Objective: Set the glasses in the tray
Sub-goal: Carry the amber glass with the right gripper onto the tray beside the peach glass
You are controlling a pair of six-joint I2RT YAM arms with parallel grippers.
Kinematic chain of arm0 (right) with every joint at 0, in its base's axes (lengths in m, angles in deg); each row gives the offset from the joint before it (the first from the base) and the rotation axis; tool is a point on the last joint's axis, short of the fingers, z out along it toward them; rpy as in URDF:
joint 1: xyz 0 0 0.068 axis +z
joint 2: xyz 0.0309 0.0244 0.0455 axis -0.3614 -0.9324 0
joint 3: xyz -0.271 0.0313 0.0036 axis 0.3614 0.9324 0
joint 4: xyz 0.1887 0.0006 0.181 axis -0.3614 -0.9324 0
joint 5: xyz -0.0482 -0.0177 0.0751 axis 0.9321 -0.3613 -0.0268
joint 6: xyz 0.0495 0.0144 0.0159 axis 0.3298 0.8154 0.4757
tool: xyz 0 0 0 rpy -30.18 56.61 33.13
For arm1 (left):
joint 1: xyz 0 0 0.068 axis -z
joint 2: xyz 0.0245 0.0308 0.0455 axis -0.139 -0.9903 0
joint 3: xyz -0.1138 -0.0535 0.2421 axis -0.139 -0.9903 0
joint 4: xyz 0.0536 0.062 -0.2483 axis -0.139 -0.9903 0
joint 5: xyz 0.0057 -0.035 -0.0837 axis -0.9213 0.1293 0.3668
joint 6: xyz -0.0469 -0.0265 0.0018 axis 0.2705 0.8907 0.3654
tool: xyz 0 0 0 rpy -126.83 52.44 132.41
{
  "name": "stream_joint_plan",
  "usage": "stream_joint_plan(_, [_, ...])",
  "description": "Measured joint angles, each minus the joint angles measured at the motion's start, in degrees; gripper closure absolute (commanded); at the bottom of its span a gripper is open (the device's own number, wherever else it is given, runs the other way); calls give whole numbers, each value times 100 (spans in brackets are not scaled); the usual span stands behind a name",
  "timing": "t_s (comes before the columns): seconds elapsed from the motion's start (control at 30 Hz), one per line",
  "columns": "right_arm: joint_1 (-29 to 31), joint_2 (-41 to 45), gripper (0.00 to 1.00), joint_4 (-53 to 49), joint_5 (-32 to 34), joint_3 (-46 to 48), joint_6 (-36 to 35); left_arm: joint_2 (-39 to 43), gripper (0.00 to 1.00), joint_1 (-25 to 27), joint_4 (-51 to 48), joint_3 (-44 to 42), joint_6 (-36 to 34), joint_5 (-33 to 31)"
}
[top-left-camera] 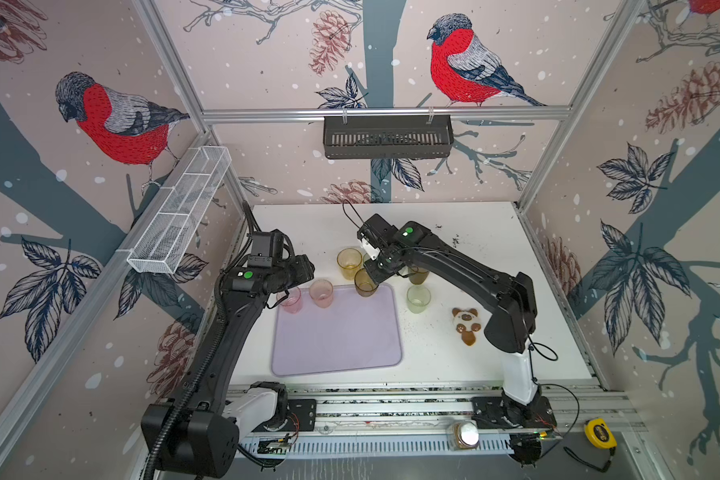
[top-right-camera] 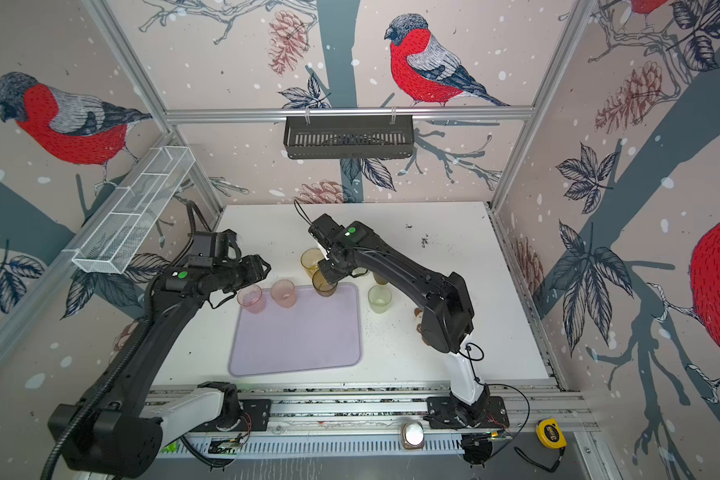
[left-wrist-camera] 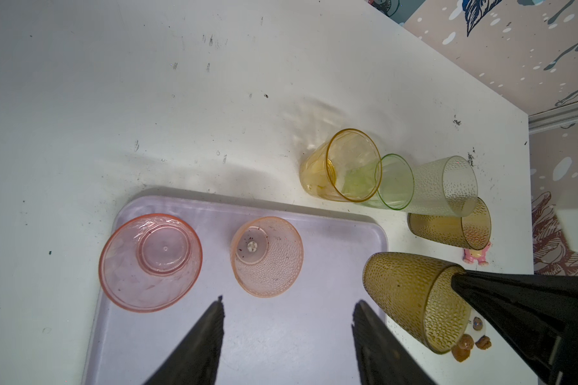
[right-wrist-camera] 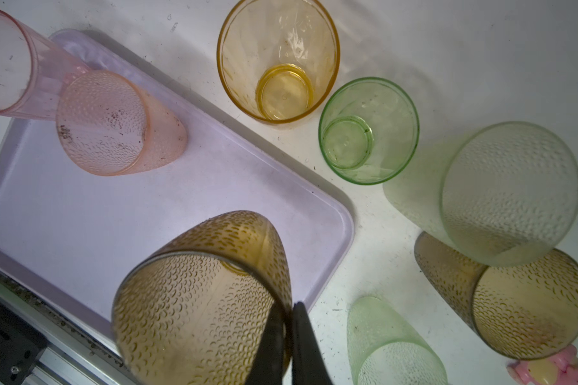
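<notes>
**Right gripper** [right-wrist-camera: 289, 305]: the jaws are closed on the rim of a brown-olive dimpled translucent tumbler [right-wrist-camera: 201, 293], with one finger inside the wall and one outside. The tumbler hangs tilted, its base over the far right corner of the flat pale lavender rectangular tray [top-left-camera: 337, 345]. Whether it touches the tray cannot be told.

**Left gripper** [left-wrist-camera: 289, 310]: the jaws stand apart with nothing between them, above the tray near its far edge.

**On the tray, along the far edge:**
- A smooth pink translucent tumbler [left-wrist-camera: 151, 263] stands at the left corner.
- A dimpled pink tumbler [left-wrist-camera: 267, 256] stands near it, not touching.

**On the white table** [top-left-camera: 487, 232], beyond and to the right of the tray:
- An amber-yellow tumbler [right-wrist-camera: 277, 60].
- A small smooth green tumbler [right-wrist-camera: 367, 130] just beside the amber-yellow one.
- A taller frosted pale tumbler [right-wrist-camera: 508, 190].
- A second brown-olive dimpled tumbler [right-wrist-camera: 528, 300] next to the frosted one.
- A light green dimpled tumbler [right-wrist-camera: 391, 350] near the tray's right edge.

All five stand off the tray.
</notes>
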Motion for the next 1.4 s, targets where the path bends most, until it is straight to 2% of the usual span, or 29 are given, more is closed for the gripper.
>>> stream_joint_plan(0.47, [223,-708,100,-61,-61,-592,-205,164,38,-127,-42,-149,-98,-39])
stream_joint_plan(1.4, [238,-1576,100,-162,-101,-1360,-210,258,37,-260,-42,-234,-101,-42])
